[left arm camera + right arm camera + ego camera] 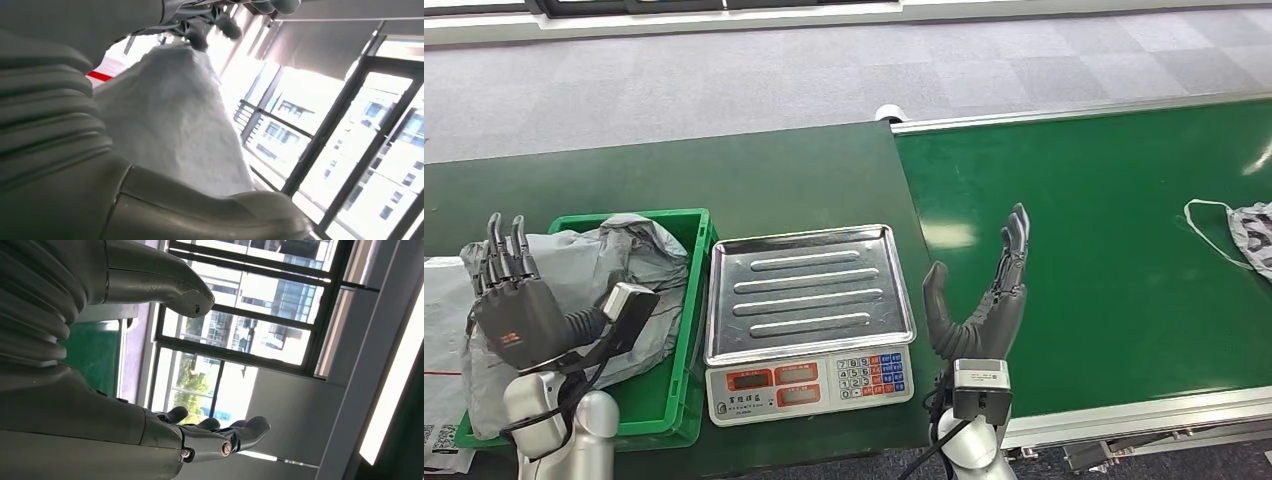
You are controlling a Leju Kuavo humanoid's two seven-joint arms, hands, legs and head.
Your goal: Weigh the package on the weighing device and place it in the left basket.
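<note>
Most of the job looks done: the grey package (584,290) is down in the green basket (686,330), draping over its near-left rim, and the scale's (809,335) steel tray sits bare. Left hand (512,300) hovers at the package with its fingers pointing up; whether it grips the plastic I cannot tell, since the wrist view is crowded by white wrapping. Right hand (986,300) stands wide, holding nothing. A patterned bag (1252,232) on the conveyor (1084,260) is cut off at the frame's edge.
</note>
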